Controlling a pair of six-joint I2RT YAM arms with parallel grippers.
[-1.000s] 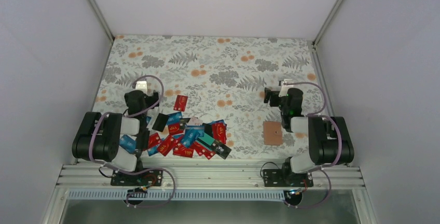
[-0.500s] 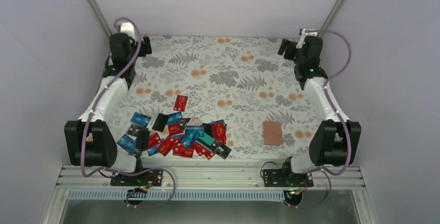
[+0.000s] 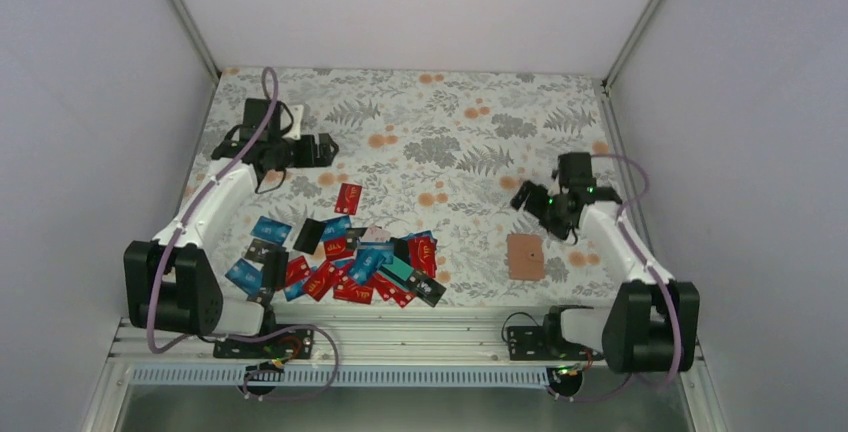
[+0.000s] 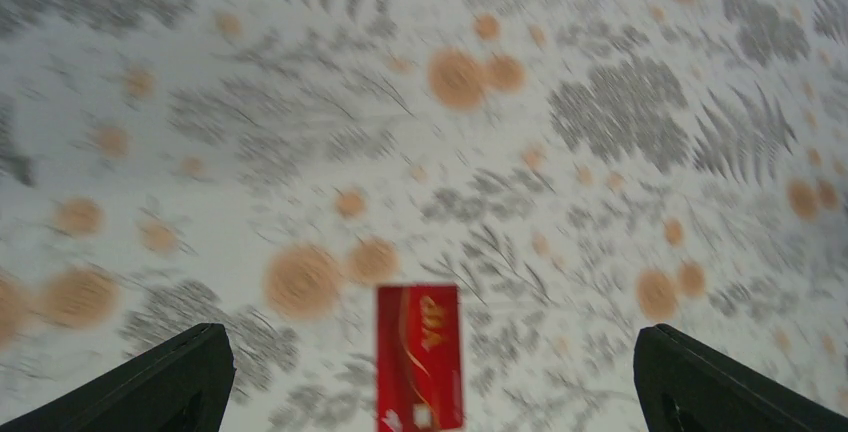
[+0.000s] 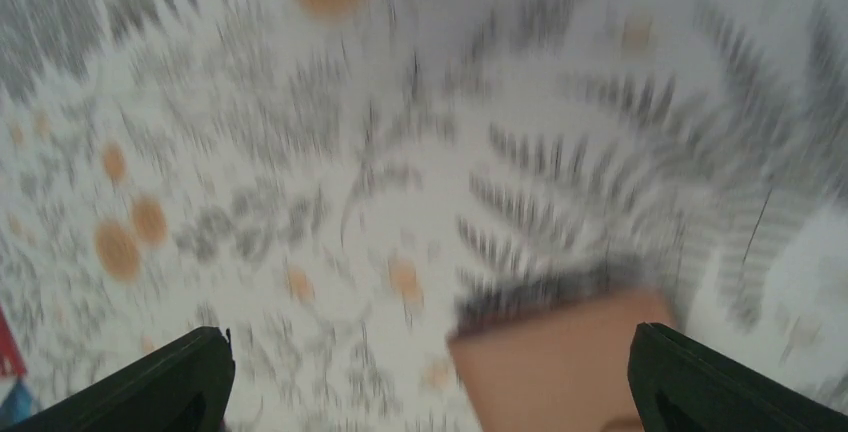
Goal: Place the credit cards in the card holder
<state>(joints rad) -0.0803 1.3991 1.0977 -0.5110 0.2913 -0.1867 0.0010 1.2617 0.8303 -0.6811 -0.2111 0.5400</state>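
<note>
On the table (image 3: 450, 112) lie one card holder (image 3: 525, 255) and some twenty credit cards (image 3: 350, 264); left fingers (image 4: 150, 387) and right fingers (image 5: 150, 387) spread.

Soft, even light; the overhead view is sharp, shadows on the worktop (image 3: 450, 122) faint. The left wrist view is mildly smeared around the red card (image 4: 419, 357). The right wrist view is heavily motion-blurred, the card holder (image 5: 560, 362) a tan smudge.

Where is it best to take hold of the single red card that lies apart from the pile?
Probably by its two long edges, from straight above: the red card lies flat on the table, apart from other cards.
</note>
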